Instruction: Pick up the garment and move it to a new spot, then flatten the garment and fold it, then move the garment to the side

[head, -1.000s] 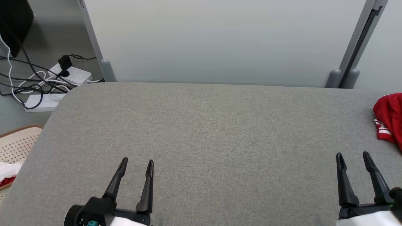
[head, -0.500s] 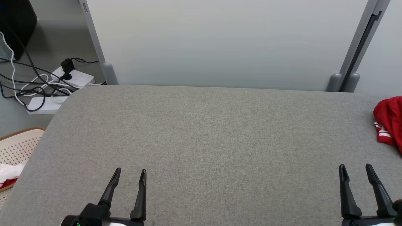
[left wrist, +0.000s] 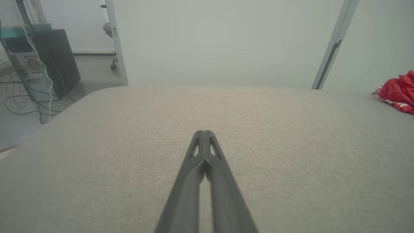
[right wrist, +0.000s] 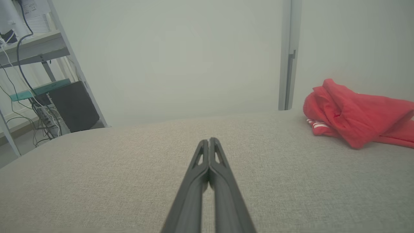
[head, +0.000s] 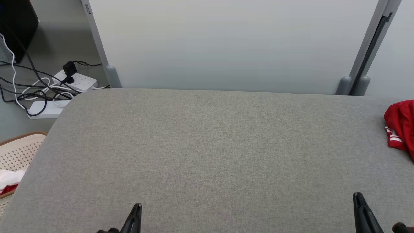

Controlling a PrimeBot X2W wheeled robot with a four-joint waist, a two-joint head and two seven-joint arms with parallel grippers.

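**Both grippers closed and empty, garment off to my right**

Nearest me, the left gripper [left wrist: 204,133] has its fingers pressed together on nothing, over the grey padded table [head: 207,145]. The right gripper [right wrist: 208,140] is the same, clamped tight and empty. Further out, the red garment [right wrist: 352,113] lies crumpled near the table's right edge, well apart from both. Beyond the far left corner, power strips [head: 76,80] sit on the floor.

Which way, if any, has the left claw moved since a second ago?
Yes: the left gripper has moved mainly down, toward the grey table, and shut.
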